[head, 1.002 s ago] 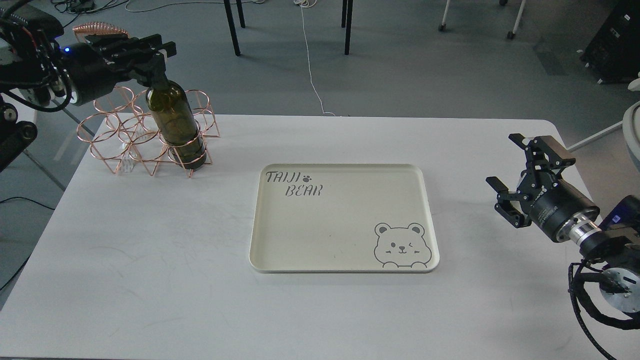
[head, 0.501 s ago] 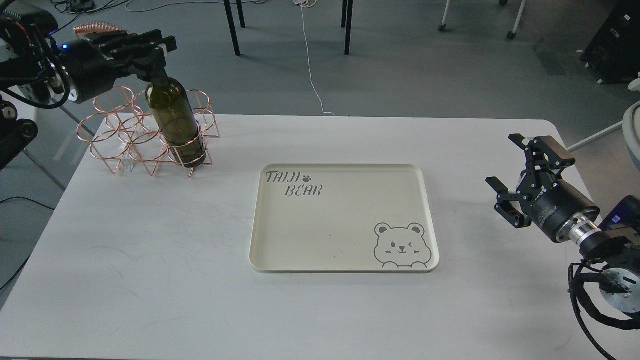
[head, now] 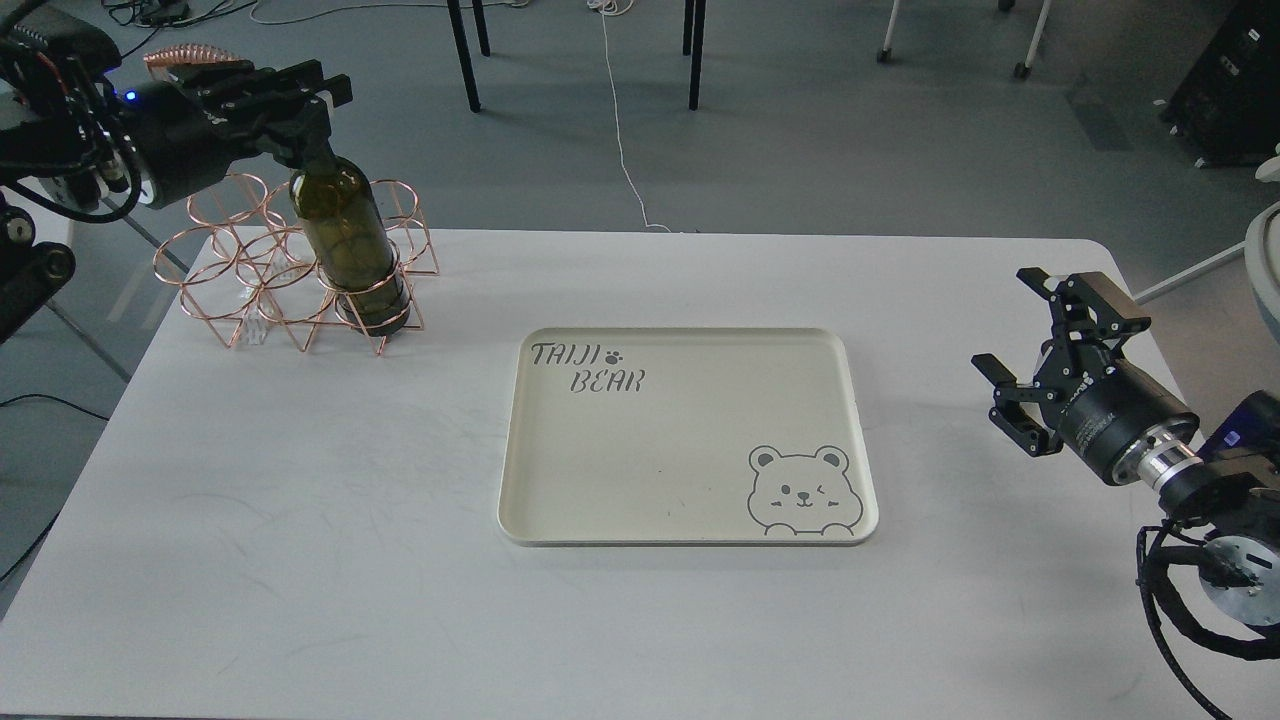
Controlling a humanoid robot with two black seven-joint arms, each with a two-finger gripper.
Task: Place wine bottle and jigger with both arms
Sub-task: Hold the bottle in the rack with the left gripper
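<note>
The dark olive-green wine bottle (head: 348, 245) stands upright in the front right ring of a copper wire rack (head: 240, 275) at the table's far left. My left gripper (head: 308, 108) comes in from the left and is shut on the bottle's neck, which it hides. My right gripper (head: 1005, 318) is open and empty above the table's right edge, well clear of the tray. I cannot make out the jigger. A small pale shiny thing (head: 250, 325) shows low inside the rack, too unclear to name.
A cream tray (head: 512, 450) printed with "TAIJI BEAR" and a bear lies in the middle of the white table (head: 300, 520). A copper ribbed object (head: 190, 55) sits behind my left arm. Chair legs and cables are on the floor beyond the table.
The bottle has not risen in the rack ring; my left gripper, open before, is now shut on its neck. The right arm has not moved.
</note>
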